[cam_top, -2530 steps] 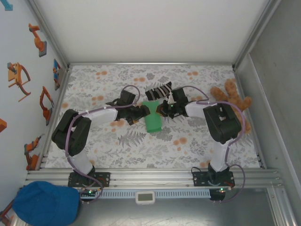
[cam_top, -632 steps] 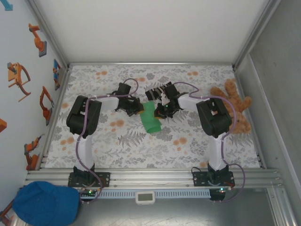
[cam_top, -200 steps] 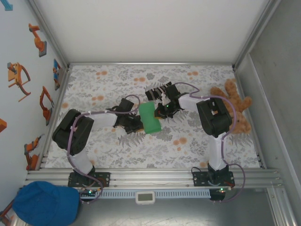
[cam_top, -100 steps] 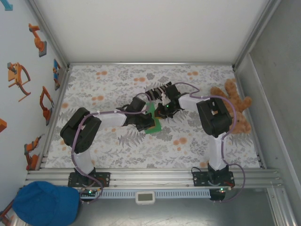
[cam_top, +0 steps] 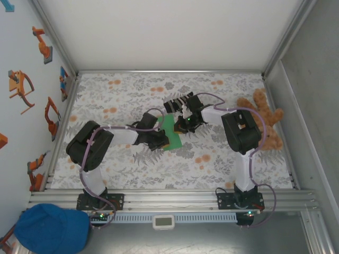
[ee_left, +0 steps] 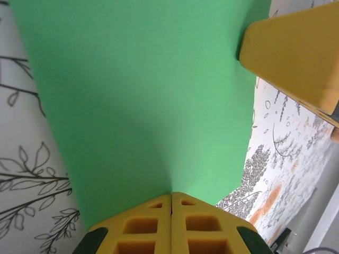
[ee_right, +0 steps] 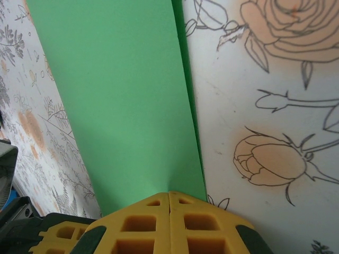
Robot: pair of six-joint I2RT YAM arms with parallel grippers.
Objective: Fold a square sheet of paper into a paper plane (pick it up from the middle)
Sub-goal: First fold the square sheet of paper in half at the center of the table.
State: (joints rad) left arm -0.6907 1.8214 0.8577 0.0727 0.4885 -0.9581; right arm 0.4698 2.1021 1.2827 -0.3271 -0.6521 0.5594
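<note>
A bright green sheet of thin paper (cam_top: 171,132), folded into a narrow oblong, rests near the middle of the floral-patterned table cloth (cam_top: 212,159). In the top view it runs from 11 o'clock to 5 o'clock. Both arms meet at it: the left gripper (cam_top: 160,139) is at the sheet's 8 o'clock edge and the right gripper (cam_top: 183,126) at its 2 o'clock edge, with the paper between them.

In the left wrist view, the left arm's yellow ribbed fingers (ee_left: 143,227) are pressed flat together with no gap. Their tips sit on the near edge of the sheet at 6 o'clock. The paper lies under them, not between them, and the tips hide the edge itself. A yellow finger of the other arm rests on the sheet at 2 o'clock.

In the right wrist view, the right arm's yellow fingers (ee_right: 196,227) are closed just as tightly at 6 o'clock, on the sheet's edge. A fold line runs from 12 o'clock down to them, with a thin strip of the lower layer showing on its right.

A black-and-white striped sock (cam_top: 177,101) lies at 12 o'clock from the sheet, just beside the right gripper. A brown teddy bear (cam_top: 265,124) sits at 3 o'clock by the right wall. A blue cap (cam_top: 50,228) lies off the table at 7 o'clock.
</note>
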